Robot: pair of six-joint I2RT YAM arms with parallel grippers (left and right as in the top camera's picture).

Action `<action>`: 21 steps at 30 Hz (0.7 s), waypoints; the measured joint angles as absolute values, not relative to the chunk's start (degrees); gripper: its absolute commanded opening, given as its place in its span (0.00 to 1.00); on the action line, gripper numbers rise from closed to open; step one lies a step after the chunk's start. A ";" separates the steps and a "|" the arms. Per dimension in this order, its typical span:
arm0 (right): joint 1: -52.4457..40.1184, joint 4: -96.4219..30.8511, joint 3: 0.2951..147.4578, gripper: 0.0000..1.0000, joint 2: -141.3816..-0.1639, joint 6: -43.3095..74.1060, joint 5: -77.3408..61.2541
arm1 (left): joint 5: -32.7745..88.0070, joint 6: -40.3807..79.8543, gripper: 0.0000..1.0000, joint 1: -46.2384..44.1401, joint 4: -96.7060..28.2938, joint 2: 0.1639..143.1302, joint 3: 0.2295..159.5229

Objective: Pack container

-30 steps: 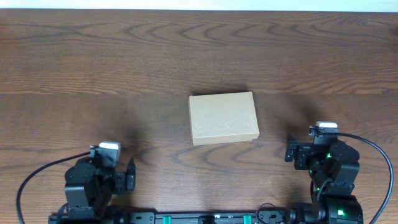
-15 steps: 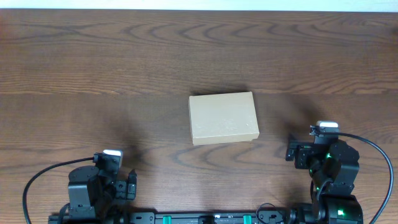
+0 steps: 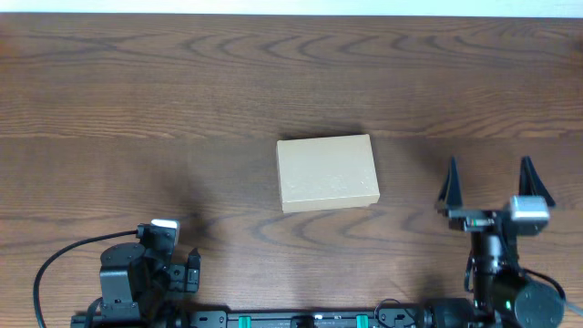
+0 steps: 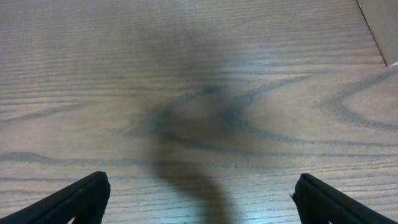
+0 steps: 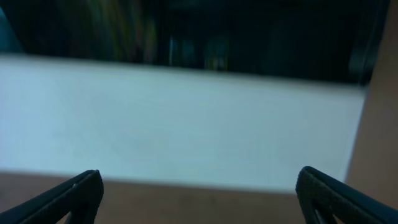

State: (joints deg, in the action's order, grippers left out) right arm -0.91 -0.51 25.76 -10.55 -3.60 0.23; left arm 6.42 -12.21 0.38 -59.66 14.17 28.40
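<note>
Broadly, the dark wood-grain desk [image 3: 137, 91] fills the overhead view and carries one thing only: the container [image 3: 327, 173], a tan cardboard box lying flat near the centre with its flap lid down and its top plain. Change noted: half a second ago the right arm was folded low at the near right corner; now the right tool [image 3: 489, 182] is raised and points away from the base, its two dark fingers spread wide, to the right of the box and well apart from it. The left arm, which drew back toward the base a second ago, has held its place since, and the left tool [image 3: 187, 271] sits tucked at the near left corner. Judgement: the lid is shut and no goods to pack show on the desk, so either packing is done or the right arm is starting a new approach; cannot tell which. View differences: the left wrist camera shows the left tool's fingers parted over bare grain, with a pale corner of the box at its top right edge. The right wrist camera shows fingers wide apart but looks out at a blurred pale band and darkness, not the box.
</note>
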 measured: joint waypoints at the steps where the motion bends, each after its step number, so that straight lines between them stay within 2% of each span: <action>1: -1.43 -0.36 25.76 0.99 -9.78 -3.60 0.27 | 6.42 -12.21 0.95 0.38 -59.66 14.17 28.40; 10: -2.94 0.21 22.35 0.99 -0.78 -3.31 0.40 | 6.42 -12.21 0.95 0.38 -59.68 14.17 28.40; 21: -3.73 0.05 8.27 0.99 -0.43 0.86 -0.91 | 6.42 -12.21 0.95 0.38 -59.66 14.17 28.40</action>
